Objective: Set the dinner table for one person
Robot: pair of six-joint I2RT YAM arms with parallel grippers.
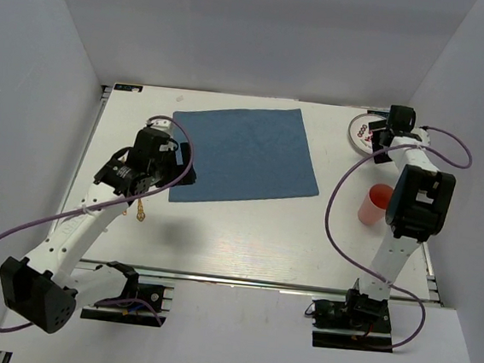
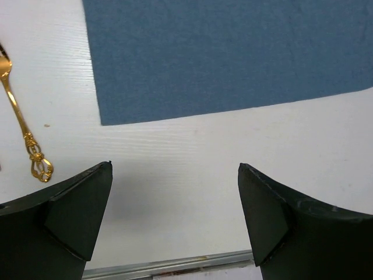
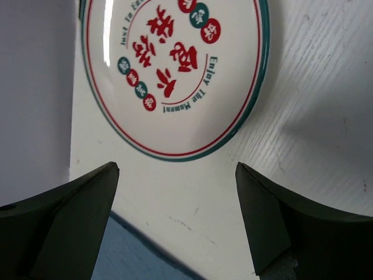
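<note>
The dinner table is a large white top with a silver rail along its near edge. A blue cloth placemat lies in its far middle. My left gripper is open and empty over the placemat's near left corner. In the left wrist view the gripper hangs above bare table, with the placemat beyond it. My right gripper is open and empty beside a round printed plate at the far right. The right wrist view shows the gripper just short of the plate.
A gold utensil with an ornate handle lies left of the placemat and also shows in the left wrist view. An orange-red cup stands at the right by the right arm. Grey walls enclose three sides.
</note>
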